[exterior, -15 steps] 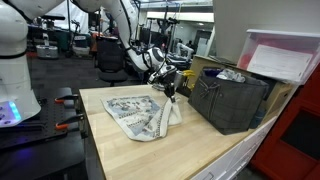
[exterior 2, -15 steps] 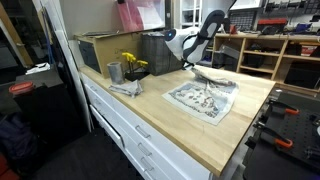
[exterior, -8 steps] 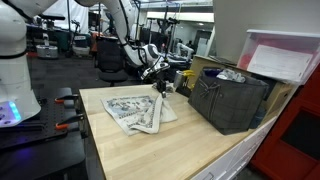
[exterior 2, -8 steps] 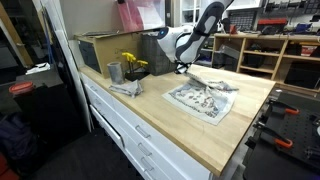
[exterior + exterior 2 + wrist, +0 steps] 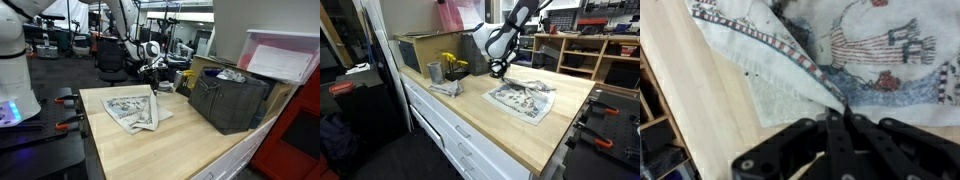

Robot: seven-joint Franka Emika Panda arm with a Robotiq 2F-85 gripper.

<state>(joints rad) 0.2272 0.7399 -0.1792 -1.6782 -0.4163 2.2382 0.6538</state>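
Observation:
A white cloth (image 5: 130, 110) printed with blue and red figures lies on the wooden tabletop (image 5: 170, 150). It also shows in the other exterior view as the cloth (image 5: 525, 98). My gripper (image 5: 155, 82) hangs over its far edge, shut on a pinched corner that is lifted off the table. In the wrist view the black gripper (image 5: 835, 112) comes in from the bottom. Its fingers are pressed together on a raised fold of the cloth (image 5: 865, 50), whose striped hem runs up and to the left.
A grey fabric bag (image 5: 228, 100) stands close to the gripper, with a pink-and-white bin (image 5: 285, 55) behind it. A metal cup (image 5: 434, 72) with something yellow beside it and a crumpled grey rag (image 5: 445, 88) sit near the table's corner.
The gripper has carried the pinched corner away from the bag and across the cloth. The hanging flap has come lower and lies flatter.

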